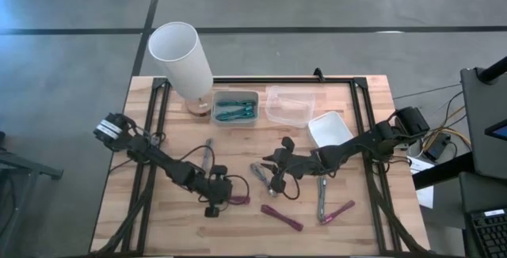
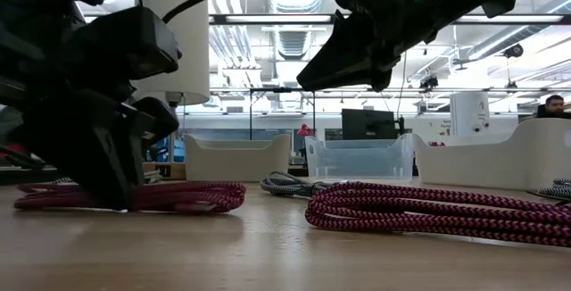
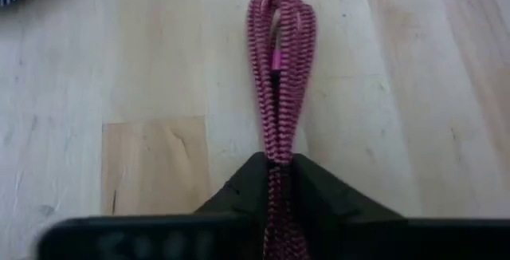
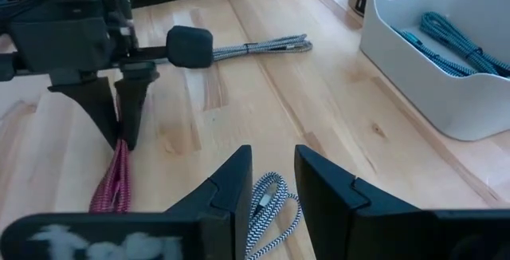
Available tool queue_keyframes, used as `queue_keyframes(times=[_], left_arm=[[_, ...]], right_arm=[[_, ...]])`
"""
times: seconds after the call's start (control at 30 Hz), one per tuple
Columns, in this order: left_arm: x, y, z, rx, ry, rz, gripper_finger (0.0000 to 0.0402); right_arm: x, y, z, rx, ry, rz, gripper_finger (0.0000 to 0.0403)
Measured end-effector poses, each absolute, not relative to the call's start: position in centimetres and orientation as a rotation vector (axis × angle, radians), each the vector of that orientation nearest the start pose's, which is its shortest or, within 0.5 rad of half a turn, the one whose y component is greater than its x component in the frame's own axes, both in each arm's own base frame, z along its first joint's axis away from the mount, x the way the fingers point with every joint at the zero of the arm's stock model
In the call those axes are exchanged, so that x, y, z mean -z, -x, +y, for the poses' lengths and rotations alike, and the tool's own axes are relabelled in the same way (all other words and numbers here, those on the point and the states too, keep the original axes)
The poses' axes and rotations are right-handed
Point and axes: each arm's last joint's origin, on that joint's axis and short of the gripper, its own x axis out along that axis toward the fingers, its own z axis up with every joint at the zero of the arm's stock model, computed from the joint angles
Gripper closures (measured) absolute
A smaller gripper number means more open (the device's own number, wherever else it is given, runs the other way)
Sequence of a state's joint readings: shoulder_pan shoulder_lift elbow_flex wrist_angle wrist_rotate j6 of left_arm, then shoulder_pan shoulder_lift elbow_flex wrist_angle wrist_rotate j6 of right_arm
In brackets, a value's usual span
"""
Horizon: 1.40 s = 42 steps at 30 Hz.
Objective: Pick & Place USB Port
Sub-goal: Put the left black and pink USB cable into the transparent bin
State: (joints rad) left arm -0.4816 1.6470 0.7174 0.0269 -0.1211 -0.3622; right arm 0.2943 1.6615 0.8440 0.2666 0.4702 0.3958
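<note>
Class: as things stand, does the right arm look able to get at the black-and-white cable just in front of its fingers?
Probably yes. The right gripper hangs open just above the black-and-white cable, nothing lying between; the left gripper is off at the pink cable.

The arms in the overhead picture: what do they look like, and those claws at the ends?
Both arms are black and thin, built of jointed segments, with black cables looping beside them. The left claw and right claw each end in two dark, wedge-shaped fingers that taper to a narrow tip. The left arm's base bears a pale marking.
</note>
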Motion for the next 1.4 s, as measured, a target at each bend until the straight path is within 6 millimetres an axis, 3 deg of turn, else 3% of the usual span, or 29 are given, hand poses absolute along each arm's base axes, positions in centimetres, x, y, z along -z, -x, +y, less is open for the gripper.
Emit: queue_keyframes(times=[0.1, 0.3, 0.7, 0.93, 1.4], left_arm=[[-13.4, -26.2, -13.2, 0.166, 0.053, 0.894, 0.0386], [-15.0, -26.4, -12.7, 0.084, 0.002, 0.808, 0.0373], [-19.1, -27.5, -10.5, -0.085, -0.124, 0.656, 0.0375], [-19.1, -26.7, -9.1, -0.112, -0.148, 0.77, 0.038], [-21.6, -28.3, -9.4, -0.091, -0.163, 0.616, 0.0379]], right_arm=[[-18.0, -32.4, 8.5, 0.267, -0.174, 0.468, 0.0309], [-18.0, -32.4, 8.5, 0.248, -0.177, 0.47, 0.0301], [-18.5, -32.7, 8.9, 0.122, -0.071, 0.446, 0.0236], [-18.7, -32.8, 9.0, 0.088, -0.029, 0.433, 0.0231], [-18.9, -32.9, 9.1, 0.06, 0.009, 0.41, 0.0231]])
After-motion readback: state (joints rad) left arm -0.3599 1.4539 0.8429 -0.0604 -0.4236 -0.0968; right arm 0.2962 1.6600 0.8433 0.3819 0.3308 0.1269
